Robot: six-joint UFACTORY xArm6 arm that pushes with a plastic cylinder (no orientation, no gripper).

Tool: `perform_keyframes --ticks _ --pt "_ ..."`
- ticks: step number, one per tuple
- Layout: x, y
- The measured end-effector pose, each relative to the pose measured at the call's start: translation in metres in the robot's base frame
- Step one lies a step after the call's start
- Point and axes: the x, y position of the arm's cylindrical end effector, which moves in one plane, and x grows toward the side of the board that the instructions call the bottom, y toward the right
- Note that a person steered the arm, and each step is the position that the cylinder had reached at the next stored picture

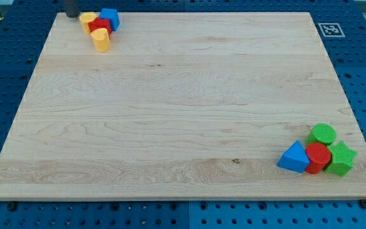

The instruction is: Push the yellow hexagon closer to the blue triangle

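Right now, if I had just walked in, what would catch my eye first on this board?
Two bright clusters in opposite corners of the wooden board. At the view's top left, the yellow hexagon, a red block, a blue block and another yellow block huddle, my tip just left of them. At bottom right sit the blue triangle, a red cylinder and two green blocks.

The board [183,108] is pale wood with visible grain, smooth and matt. The blue triangle [293,158] and yellow hexagon [88,18] look like matt plastic (so does the green cylinder [323,133]). My tip [72,15] looks dark and dull.
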Motion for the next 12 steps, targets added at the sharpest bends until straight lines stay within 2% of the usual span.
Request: perform_keyframes --ticks 2,5,10,11,12 --pt "0.043 0.082" --pt "0.098 0.142" --pt "0.224 0.339" --pt "0.235 0.343" --pt "0.235 0.322"
